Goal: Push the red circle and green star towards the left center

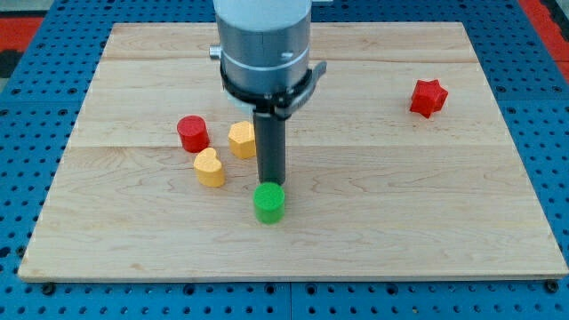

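Just now the tip is resting at the green block's top edge; no claw is showing. Left of the rod, the red circle is sitting on the table.

A pale wooden board made of joined planks fills most of the view, lying on a blue pegboard surface dotted with rows of small holes. At the view's top corners, patches of red show beyond the blue. Near the middle of the board, slightly to the view's left, sit two yellow blocks close together: a yellow hexagon block and, below and to its left, a yellow heart-shaped block. They are just beside each other, whether touching cannot be told. Well apart, near the board's upper right, lies a red star-shaped block on its own.
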Robot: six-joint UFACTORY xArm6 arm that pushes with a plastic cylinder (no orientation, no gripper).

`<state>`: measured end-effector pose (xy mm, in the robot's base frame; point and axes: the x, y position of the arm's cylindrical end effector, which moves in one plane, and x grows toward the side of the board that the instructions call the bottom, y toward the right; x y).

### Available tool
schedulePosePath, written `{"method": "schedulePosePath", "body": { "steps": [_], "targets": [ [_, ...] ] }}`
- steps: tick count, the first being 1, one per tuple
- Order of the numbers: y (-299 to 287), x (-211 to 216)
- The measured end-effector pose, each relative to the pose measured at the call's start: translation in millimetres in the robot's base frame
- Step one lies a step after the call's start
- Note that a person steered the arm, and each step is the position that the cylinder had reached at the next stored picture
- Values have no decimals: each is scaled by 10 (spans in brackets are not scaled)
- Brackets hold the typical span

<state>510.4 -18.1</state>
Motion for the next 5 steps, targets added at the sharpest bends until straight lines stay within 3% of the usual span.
{"method": "schedulePosePath", "body": {
  "steps": [1,2,3,5],
  "targets": [
    [-316,210],
    [-1156,315],
    [-1415,-15],
    [-880,-208]
  ]
}}
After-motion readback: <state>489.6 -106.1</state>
